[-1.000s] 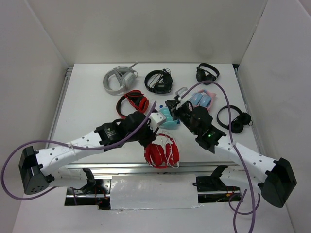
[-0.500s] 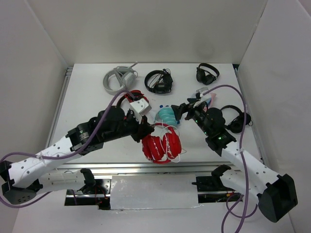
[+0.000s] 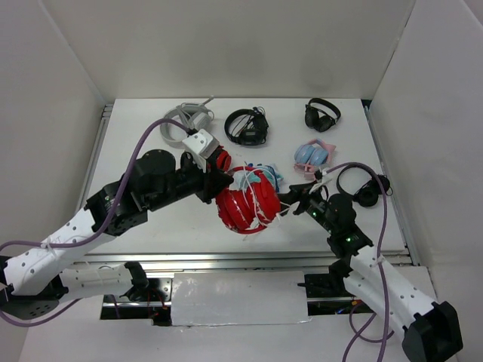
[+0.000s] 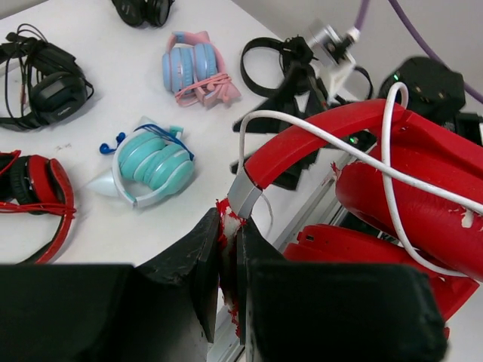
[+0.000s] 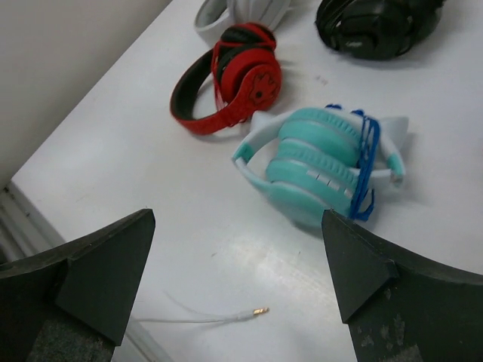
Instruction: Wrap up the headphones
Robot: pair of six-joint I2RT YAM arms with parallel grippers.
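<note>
The glossy red headphones (image 3: 245, 204) hang folded above the table near its front middle. My left gripper (image 3: 213, 183) is shut on them. In the left wrist view its jaws (image 4: 229, 240) pinch the torn red padding at the end of the headband, and the thin white cable (image 4: 392, 170) crosses the band and earcups (image 4: 411, 207). My right gripper (image 3: 290, 197) stands wide open just right of the headphones and holds nothing. Between its fingers (image 5: 238, 226) lies bare table, with the cable's gold plug (image 5: 260, 311) hanging loose above it.
A teal pair (image 5: 324, 170) lies just behind the red one, with a red-and-black pair (image 5: 234, 83) to its left. Further back are a pink-and-blue pair (image 3: 312, 155), black pairs (image 3: 247, 127) (image 3: 322, 113) (image 3: 364, 185) and a grey pair (image 3: 185, 121). The table's front rail (image 3: 226, 260) is close.
My left arm lifted the red headphones up and toward the back. My right gripper opened, let go of the cable and drew back toward the front right.
</note>
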